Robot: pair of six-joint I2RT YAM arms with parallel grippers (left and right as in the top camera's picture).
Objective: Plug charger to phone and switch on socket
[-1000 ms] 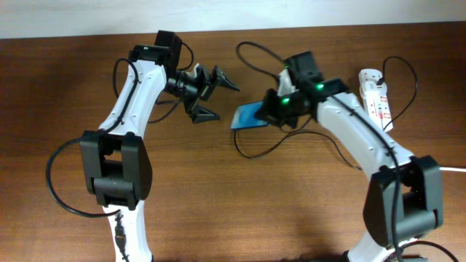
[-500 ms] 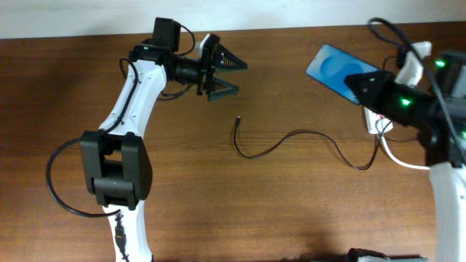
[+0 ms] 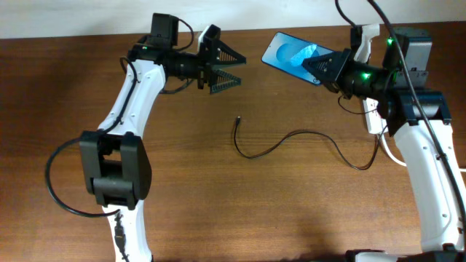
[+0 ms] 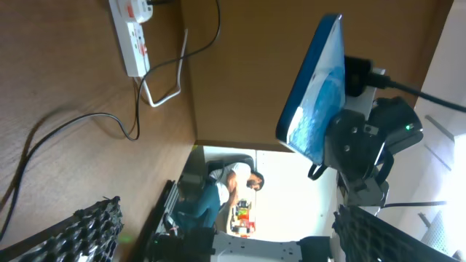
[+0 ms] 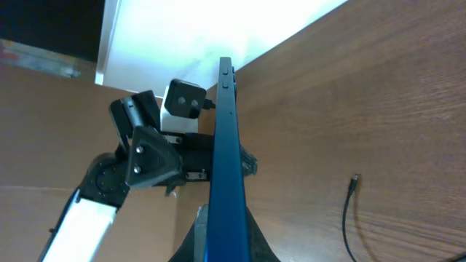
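My right gripper [image 3: 326, 69] is shut on the blue-screened phone [image 3: 291, 55] and holds it in the air at the back of the table. The phone shows edge-on in the right wrist view [image 5: 223, 160] and tilted in the left wrist view [image 4: 314, 91]. My left gripper [image 3: 226, 68] is open and empty, raised and facing the phone. The thin black charger cable [image 3: 298, 138] lies on the table, its plug tip [image 3: 237, 121] at the free left end, also in the right wrist view [image 5: 354, 180]. The white socket strip [image 4: 131, 33] is mostly hidden behind my right arm overhead.
A thick white cord [image 4: 164, 80] loops from the socket strip. Thick black robot cables run above my right arm [image 3: 386, 29]. The table's far edge meets a white wall [image 3: 73, 18].
My right gripper has carried the phone from near the table's centre toward the back, after lifting it from the table. My left gripper has stayed open and turned a good way.
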